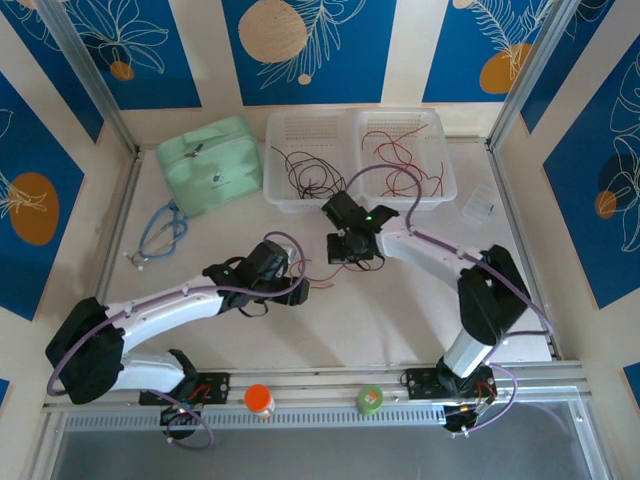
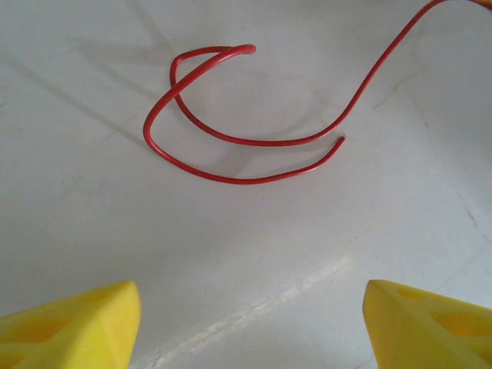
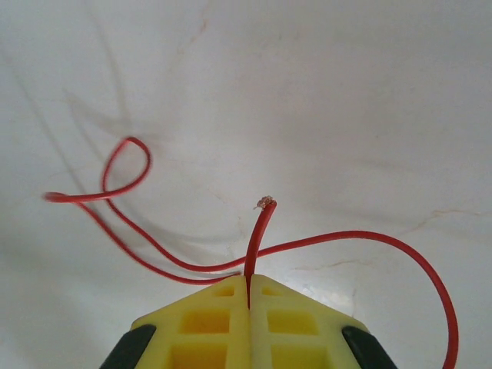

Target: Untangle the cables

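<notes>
Right pincer (image 3: 248, 283) low, tight on red cable (image 3: 260, 231)

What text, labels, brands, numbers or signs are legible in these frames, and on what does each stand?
No text can be read.
Green pouch: a small dark mark on its front, too small to read.
Orange-capped bottle: no legible label.
Red cable: no print visible.
</notes>
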Robot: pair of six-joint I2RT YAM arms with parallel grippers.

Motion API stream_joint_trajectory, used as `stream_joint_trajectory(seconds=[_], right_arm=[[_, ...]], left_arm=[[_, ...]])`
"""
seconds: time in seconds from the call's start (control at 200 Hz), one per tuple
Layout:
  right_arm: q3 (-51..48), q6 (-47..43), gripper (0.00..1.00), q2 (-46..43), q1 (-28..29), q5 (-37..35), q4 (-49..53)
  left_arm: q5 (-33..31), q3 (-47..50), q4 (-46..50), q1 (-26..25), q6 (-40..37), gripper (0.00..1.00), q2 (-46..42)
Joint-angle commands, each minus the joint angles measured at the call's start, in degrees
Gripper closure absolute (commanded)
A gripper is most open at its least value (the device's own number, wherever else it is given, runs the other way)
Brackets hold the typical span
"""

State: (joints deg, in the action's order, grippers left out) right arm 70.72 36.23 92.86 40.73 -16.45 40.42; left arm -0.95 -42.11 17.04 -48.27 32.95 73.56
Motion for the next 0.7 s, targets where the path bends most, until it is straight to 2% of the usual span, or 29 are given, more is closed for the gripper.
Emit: stream_joint_trajectory(seconds=[0.0, 0.19, 0.3, 0.44, 0.6, 0.695], right_arm=[[-1.1, 1.1, 1.0, -7.0, -0.4, 3.6, 0.4], [2.0, 0.6, 1.0, -20.3, -1.7, 7.2, 1.7], [2.2, 1.4, 1.0, -25.8, -3.5, 10.5, 0.8], [1.5, 2.7, 1.0, -30.6, -4.8, 11.4, -0.6], [1.6, 3.5, 1.0, -34.3, -6.1, 10.0, -1.6], [1.7, 3.8, 1.0, -35.8, -6.5, 8.9, -2.3]], left_arm=[[2.5, 2.1, -5.5, -0.8, 2.5, 0.27, -0.3], [1.4, 2.1, -9.3, -0.9, 1.7, 0.3, 0.9], [2.9, 2.1, -13.7, -0.9, 0.2, 0.29, 2.4], [9.2, 3.2, -24.1, -1.1, 0.0, 0.27, 3.5], [19.2, 6.5, -41.0, -1.6, 1.6, 0.18, 3.4], [23.9, 7.3, -47.3, -1.9, 2.3, 0.14, 4.3]])
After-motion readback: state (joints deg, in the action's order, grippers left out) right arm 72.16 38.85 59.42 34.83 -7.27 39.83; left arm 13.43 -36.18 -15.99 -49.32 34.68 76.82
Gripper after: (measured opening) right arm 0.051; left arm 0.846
